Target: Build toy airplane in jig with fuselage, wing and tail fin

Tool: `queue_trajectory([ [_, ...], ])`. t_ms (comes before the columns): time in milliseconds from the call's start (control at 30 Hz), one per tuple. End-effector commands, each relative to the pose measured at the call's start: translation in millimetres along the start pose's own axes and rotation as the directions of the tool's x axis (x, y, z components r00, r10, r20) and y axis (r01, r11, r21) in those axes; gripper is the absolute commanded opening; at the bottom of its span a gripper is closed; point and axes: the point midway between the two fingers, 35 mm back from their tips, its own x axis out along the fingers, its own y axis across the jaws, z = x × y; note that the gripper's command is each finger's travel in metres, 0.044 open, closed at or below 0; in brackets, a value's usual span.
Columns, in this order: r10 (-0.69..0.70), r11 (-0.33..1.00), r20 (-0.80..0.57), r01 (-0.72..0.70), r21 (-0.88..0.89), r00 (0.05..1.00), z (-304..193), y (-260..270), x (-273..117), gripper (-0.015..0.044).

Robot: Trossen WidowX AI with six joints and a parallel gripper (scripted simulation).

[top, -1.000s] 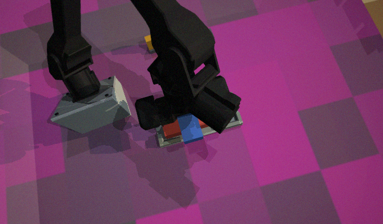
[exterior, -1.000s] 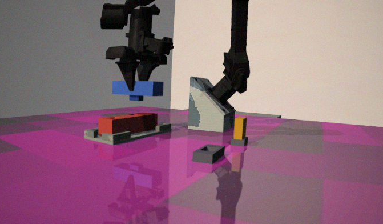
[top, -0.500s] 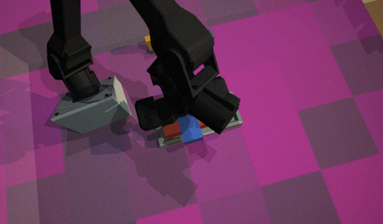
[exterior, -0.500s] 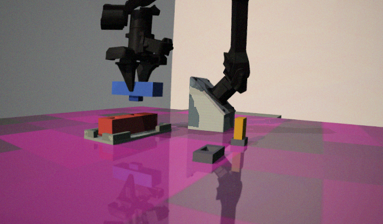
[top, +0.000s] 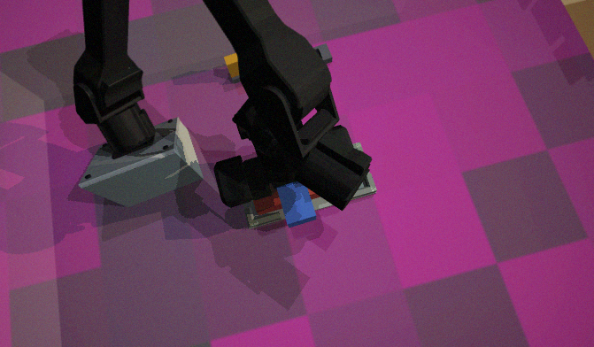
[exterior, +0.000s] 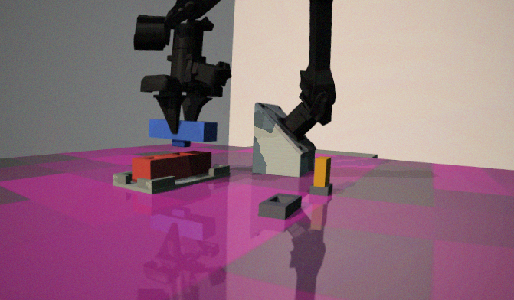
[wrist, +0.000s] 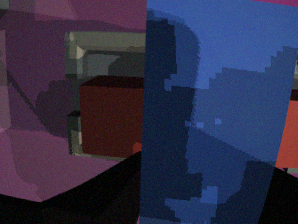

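Observation:
The blue wing [top: 297, 204] [exterior: 200, 131] [wrist: 225, 125] is held level above the fuselage and across it, its small tab pointing down. My gripper [exterior: 183, 126] is shut on the wing's middle. A gap shows between the tab and the red fuselage [top: 266, 204] [exterior: 158, 167] [wrist: 110, 120], which lies in the pale grey cradle [exterior: 158, 187] [wrist: 105, 38]. The wing hides the fuselage's middle in the wrist view. The orange tail fin [top: 231, 65] [exterior: 322, 171] stands upright in a small grey holder [exterior: 321, 190].
An open grey holder [exterior: 273, 211] [top: 325, 53] with nothing in it stands near the tail fin. The arm's grey wedge-shaped base [top: 143, 181] [exterior: 277, 153] stands beside the cradle, with a black arm link rising from it.

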Motion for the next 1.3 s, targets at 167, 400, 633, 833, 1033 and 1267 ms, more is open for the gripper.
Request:
queue_trajectory([
  [167, 0.006, 1.0, 0.011, -0.006, 0.007, 1.0, 3, 3, 18, 0.0197],
  [400, 0.006, 1.0, 0.011, -0.006, 0.007, 1.0, 3, 3, 20, 0.0197],
  [633, 0.006, 1.0, 0.011, -0.006, 0.007, 1.0, 3, 3, 20, 0.0197],
  [833, 0.006, 1.0, 0.011, -0.006, 0.007, 1.0, 2, 3, 21, 0.0197],
  [1033, 0.006, 1.0, 0.011, -0.006, 0.007, 1.0, 2, 3, 21, 0.0197],
  [1267, 0.006, 1.0, 0.011, -0.006, 0.007, 1.0, 2, 3, 21, 0.0197],
])
